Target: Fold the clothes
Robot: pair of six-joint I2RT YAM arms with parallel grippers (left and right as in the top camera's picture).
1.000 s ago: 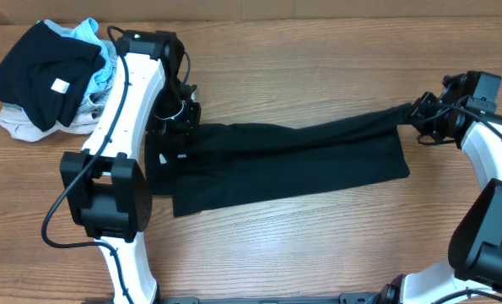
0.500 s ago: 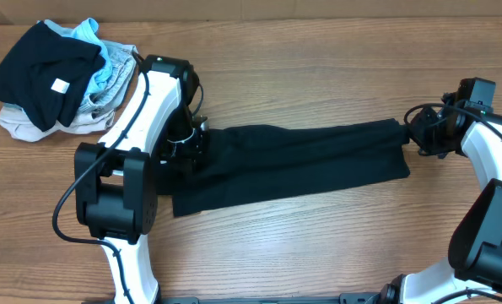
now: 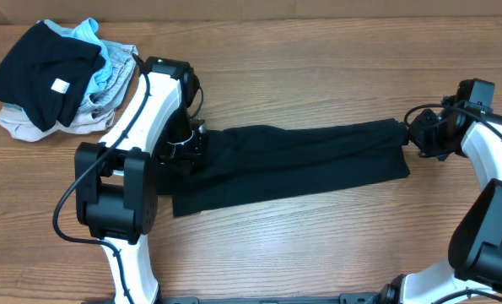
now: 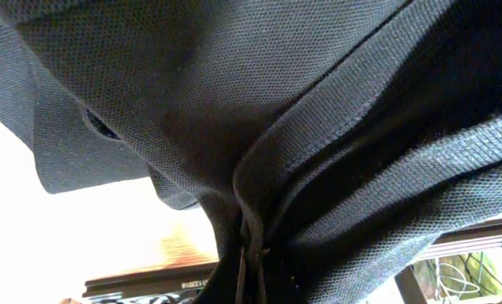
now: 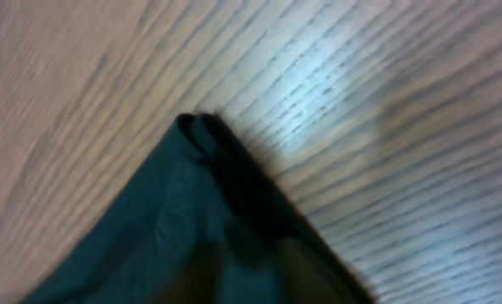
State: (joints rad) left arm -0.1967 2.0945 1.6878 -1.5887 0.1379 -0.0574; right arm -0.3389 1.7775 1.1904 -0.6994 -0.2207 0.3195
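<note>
The black polo shirt [image 3: 301, 160] lies as a long folded band across the middle of the table. My left gripper [image 3: 190, 145] is at its left end, shut on the cloth. In the left wrist view the black knit fabric [image 4: 301, 143] fills the frame and bunches into the shut jaws at the bottom. My right gripper [image 3: 412, 133] is at the shirt's upper right corner, partly open. In the right wrist view a folded corner of the shirt [image 5: 208, 186] points away over the wood. The collar and logo are hidden.
A pile of other clothes lies at the far left corner: a black garment with a square white tag [image 3: 44, 67], a light-blue garment [image 3: 99, 51] and a beige garment [image 3: 31, 127]. The wooden table [image 3: 318, 245] extends in front of the shirt.
Both grippers have carried the lifted upper fold of the shirt toward me and down. It is still held a little above the lower layer. In the last half second my right gripper began to open.
</note>
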